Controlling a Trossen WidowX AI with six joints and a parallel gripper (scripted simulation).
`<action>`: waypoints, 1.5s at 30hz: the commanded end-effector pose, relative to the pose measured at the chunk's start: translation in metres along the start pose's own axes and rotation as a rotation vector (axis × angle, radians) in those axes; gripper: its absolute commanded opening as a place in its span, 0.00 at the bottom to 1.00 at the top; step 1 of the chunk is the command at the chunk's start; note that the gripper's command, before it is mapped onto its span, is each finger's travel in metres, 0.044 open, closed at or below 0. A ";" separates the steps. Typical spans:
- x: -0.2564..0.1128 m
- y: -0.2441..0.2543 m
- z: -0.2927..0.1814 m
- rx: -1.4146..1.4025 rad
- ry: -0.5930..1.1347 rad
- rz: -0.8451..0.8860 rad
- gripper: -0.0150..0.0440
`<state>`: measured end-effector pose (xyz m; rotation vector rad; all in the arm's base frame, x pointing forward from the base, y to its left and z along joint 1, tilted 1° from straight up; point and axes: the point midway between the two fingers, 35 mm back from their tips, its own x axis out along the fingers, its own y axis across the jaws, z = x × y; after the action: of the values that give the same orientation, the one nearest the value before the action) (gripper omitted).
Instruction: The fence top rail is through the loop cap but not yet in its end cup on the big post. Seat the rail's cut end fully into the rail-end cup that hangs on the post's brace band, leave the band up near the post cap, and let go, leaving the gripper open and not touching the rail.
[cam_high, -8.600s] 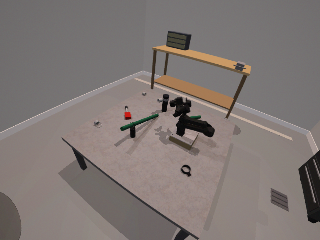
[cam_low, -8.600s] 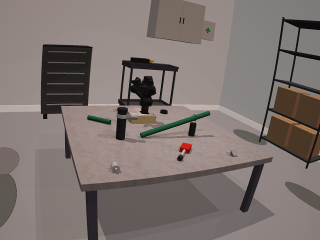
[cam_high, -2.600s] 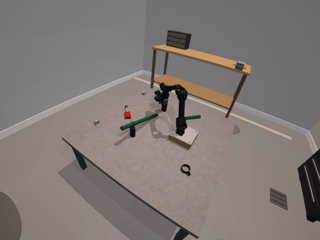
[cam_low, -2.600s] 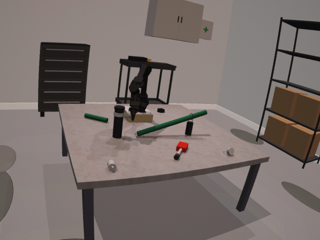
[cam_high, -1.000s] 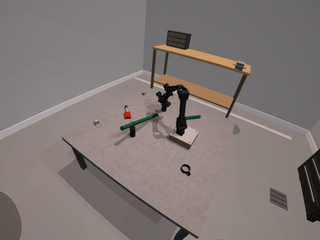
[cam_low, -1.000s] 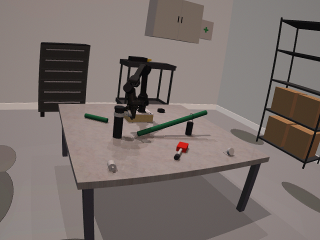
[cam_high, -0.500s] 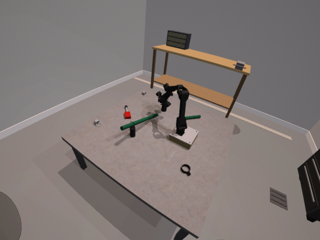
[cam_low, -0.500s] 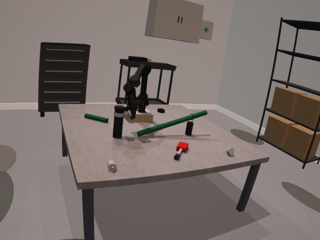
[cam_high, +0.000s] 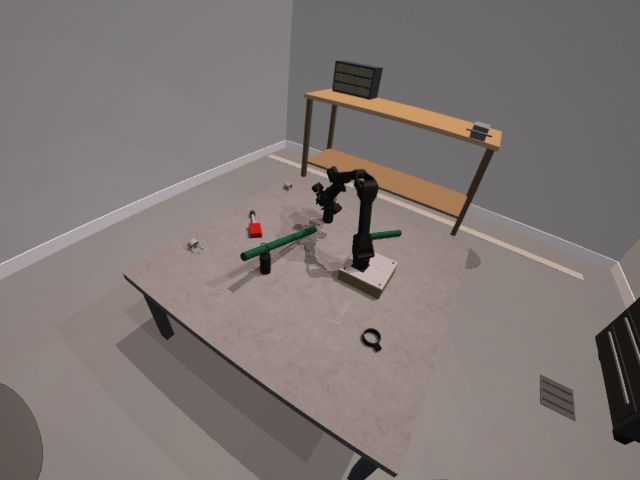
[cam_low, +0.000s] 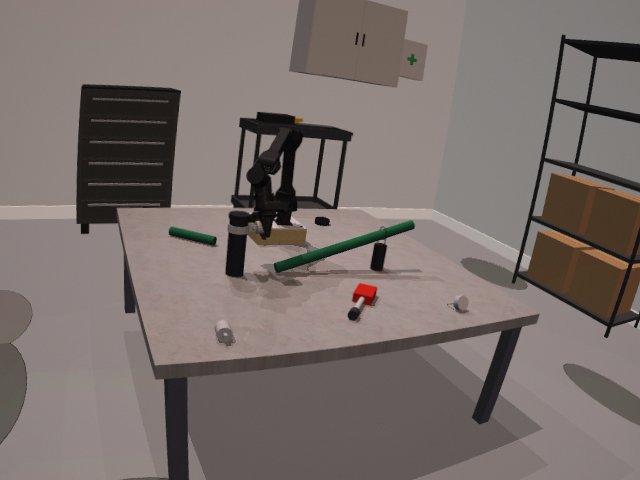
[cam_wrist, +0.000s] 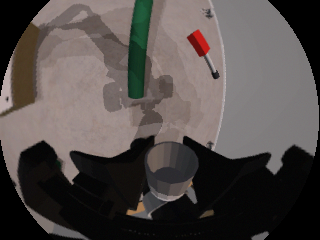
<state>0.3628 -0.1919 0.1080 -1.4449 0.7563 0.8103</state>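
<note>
The black big post (cam_high: 327, 215) (cam_low: 235, 258) stands upright, with the grey brace band (cam_low: 237, 227) high, just under the post cap (cam_low: 238, 217). The grey rail-end cup (cam_low: 256, 227) (cam_wrist: 171, 172) hangs on the band, its mouth visible in the wrist view. My gripper (cam_high: 326, 203) (cam_low: 265, 230) (cam_wrist: 168, 139) is shut on the cup, one finger at each side. The green top rail (cam_high: 279, 242) (cam_low: 343, 248) (cam_wrist: 139, 55) passes through the loop cap (cam_high: 264, 246) (cam_low: 383, 230) on the small post. Its cut end (cam_low: 280, 266) (cam_wrist: 136, 93) hangs low, outside the cup, apart from my fingers.
A short green rail piece (cam_high: 385, 235) (cam_low: 192, 236) lies beyond the big post. A red-headed tool (cam_high: 254, 229) (cam_low: 364, 293) (cam_wrist: 199, 43) and two small grey fittings (cam_high: 287, 186) (cam_low: 223, 331) (cam_high: 193, 243) (cam_low: 460, 303) lie on the table. A black ring clamp (cam_high: 371, 330) (cam_low: 322, 221) lies past the arm's base block (cam_high: 361, 284).
</note>
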 end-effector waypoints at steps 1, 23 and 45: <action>0.000 0.000 0.000 -0.001 0.000 0.000 0.65; -0.050 -0.034 0.071 0.428 0.004 0.006 1.00; -0.121 -0.049 0.159 1.686 0.041 -0.041 1.00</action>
<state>0.3524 -0.0697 0.1999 -0.4693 0.9947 0.2773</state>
